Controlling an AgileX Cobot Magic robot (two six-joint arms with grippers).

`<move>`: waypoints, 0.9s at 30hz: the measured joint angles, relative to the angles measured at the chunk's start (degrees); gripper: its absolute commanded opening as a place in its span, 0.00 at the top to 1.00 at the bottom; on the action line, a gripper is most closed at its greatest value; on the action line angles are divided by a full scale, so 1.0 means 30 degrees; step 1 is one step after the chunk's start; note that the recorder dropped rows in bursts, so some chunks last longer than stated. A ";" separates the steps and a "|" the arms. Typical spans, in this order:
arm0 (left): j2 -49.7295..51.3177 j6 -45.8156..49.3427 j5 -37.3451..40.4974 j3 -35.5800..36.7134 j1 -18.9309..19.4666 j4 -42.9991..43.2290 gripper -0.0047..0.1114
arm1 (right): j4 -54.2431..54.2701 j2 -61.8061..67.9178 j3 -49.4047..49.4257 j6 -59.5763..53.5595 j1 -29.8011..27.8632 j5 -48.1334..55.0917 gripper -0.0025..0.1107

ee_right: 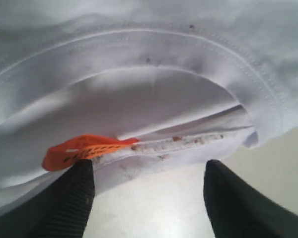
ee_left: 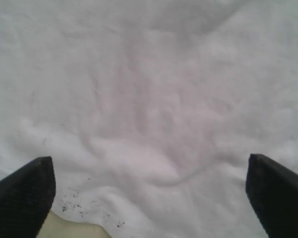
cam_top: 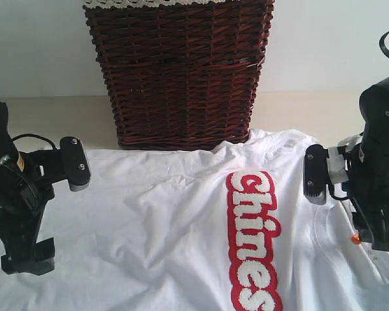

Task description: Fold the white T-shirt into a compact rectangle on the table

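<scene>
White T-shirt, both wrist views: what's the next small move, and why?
Probably grip hem and collar for a first fold: the white T-shirt lies spread flat, unfolded, and the left gripper and right gripper are open, empty, at those edges.

My left arm (cam_top: 13,207) and right arm (cam_top: 379,188) are matte black, the left with a boxy, silver-screwed block (cam_top: 74,162) and a thin looping black cable (cam_top: 29,137), the right with white fittings (cam_top: 340,162), and my left gripper (ee_left: 149,198) and right gripper (ee_right: 146,198) have blunt, dark wedge fingers (ee_left: 22,196).
</scene>
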 measured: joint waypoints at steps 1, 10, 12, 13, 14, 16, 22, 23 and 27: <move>0.0000 0.0000 0.0090 0.0000 0.0000 0.0000 0.05 | 0.0000 0.0000 0.0166 -0.0202 0.0000 -0.0079 0.37; 0.0000 0.0000 0.0123 0.0000 0.0000 0.0000 0.05 | -0.2234 -0.0011 0.2785 -0.0595 0.0000 -0.3281 0.30; 0.0000 0.0000 0.0123 0.0000 0.0000 0.0000 0.05 | -0.2313 -0.0011 0.2856 -0.0550 0.0000 -0.4088 0.30; 0.0000 0.0000 0.0123 0.0000 0.0000 0.0000 0.05 | -0.2354 -0.0011 0.2856 -0.0550 0.0000 -0.4315 0.30; 0.0000 0.0000 0.0123 0.0000 0.0000 0.0000 0.05 | -0.2356 -0.0011 0.2856 -0.0550 0.0000 -0.4472 0.31; 0.0000 0.0000 0.0123 0.0000 0.0000 0.0000 0.05 | -0.2400 -0.0011 0.2884 -0.0550 0.0000 -0.4555 0.31; 0.0000 0.0052 0.0123 0.0983 0.0000 0.1728 0.05 | -0.2360 0.0186 0.2884 -0.0479 0.0000 -0.4459 0.34; 0.0000 0.0052 0.0123 0.1191 0.0000 0.2323 0.05 | -0.2360 0.0274 0.2809 -0.0479 0.0000 -0.4334 0.34; 0.0000 0.0102 0.0094 0.1767 0.0000 0.5154 0.05 | -0.2399 0.0409 0.2732 -0.0479 0.0000 -0.4166 0.34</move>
